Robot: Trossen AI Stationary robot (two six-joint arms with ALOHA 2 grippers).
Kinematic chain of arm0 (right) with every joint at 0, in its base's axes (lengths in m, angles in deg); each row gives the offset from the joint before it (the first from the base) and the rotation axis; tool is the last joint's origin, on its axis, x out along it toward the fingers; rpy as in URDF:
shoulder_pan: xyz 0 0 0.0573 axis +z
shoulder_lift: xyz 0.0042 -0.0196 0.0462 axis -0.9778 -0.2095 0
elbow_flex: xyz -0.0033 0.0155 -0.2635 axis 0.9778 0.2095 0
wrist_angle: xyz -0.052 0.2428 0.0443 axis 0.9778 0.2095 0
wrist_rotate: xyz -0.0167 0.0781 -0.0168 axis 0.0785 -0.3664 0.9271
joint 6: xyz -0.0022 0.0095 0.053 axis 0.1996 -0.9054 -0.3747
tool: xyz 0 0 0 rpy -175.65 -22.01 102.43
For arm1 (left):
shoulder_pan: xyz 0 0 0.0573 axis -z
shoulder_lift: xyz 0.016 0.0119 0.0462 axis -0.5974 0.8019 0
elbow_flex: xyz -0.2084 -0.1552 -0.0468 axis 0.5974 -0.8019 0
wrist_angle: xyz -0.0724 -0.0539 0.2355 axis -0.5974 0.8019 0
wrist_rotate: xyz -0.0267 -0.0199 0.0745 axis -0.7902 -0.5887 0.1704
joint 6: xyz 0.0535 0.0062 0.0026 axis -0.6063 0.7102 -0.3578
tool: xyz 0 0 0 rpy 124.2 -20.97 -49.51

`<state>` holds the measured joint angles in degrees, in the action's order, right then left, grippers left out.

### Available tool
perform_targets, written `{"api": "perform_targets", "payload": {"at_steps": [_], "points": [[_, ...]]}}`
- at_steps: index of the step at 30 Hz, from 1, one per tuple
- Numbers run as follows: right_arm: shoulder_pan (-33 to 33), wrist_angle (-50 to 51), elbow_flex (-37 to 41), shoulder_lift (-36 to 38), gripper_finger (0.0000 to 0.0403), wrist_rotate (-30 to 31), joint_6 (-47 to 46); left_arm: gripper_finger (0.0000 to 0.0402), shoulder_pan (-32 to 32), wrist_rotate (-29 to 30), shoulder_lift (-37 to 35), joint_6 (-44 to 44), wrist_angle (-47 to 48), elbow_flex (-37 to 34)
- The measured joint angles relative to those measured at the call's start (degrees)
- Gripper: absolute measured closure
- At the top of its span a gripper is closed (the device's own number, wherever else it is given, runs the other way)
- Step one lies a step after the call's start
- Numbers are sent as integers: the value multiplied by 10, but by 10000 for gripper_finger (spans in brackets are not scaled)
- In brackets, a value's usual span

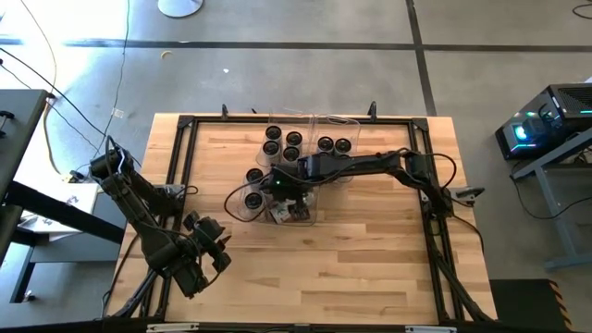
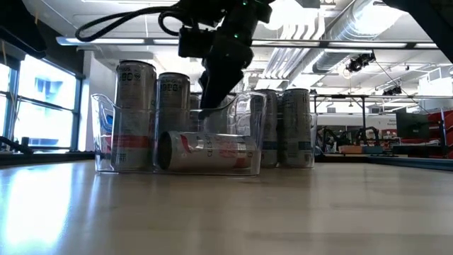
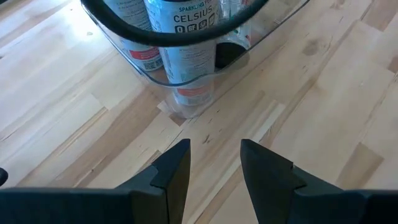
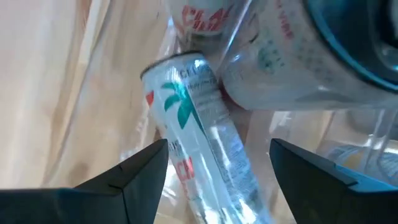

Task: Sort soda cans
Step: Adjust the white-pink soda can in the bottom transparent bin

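My right gripper [image 1: 289, 192] hangs over the near clear bin [image 1: 242, 211] at the middle of the table [image 1: 370, 268], fingers spread wide with nothing between them. Directly below, inside that bin, one soda can [image 4: 202, 134] lies on its side. In my right wrist view its long axis runs lengthwise between my two fingers rather than across the gap, the dark-rimmed end pointing away from me. From the low view the tipped can [image 2: 205, 151] rests flat on the bin floor, its length running from nine to three o'clock, and my fingers stand just above it without touching. I judge the next move turns on this: the gap is wide enough, but I must come down straddling the can's round body.

My left gripper [image 1: 205, 242] waits near the seven o'clock corner of the table, fingers narrowly parted and empty, well apart from the bins; the right arm is plainly nearer.

The other cans [image 1: 292, 141] stand upright in the bins toward twelve o'clock, and two more [image 1: 253, 176] stand at about ten o'clock from my gripper.

Writing: an upright can [image 3: 186, 37] in the left wrist view reads "SPARKLING" and "CELSIUS". The lying can shows a green palm-tree figure and red marks; its lettering I cannot read.
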<state>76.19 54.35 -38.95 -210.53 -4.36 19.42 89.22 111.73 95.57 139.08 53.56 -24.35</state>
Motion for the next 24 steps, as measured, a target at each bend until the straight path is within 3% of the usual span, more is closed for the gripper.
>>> {"api": "perform_targets", "payload": {"at_steps": [5, 24], "points": [[-2, -14, 22, -15, 126, -6, -44, 268, 0, 0, 0, 0, 0, 0], [-2, -11, 4, -55, 126, -9, 18, 268, 0, 0, 0, -10, 0, 0]]}}
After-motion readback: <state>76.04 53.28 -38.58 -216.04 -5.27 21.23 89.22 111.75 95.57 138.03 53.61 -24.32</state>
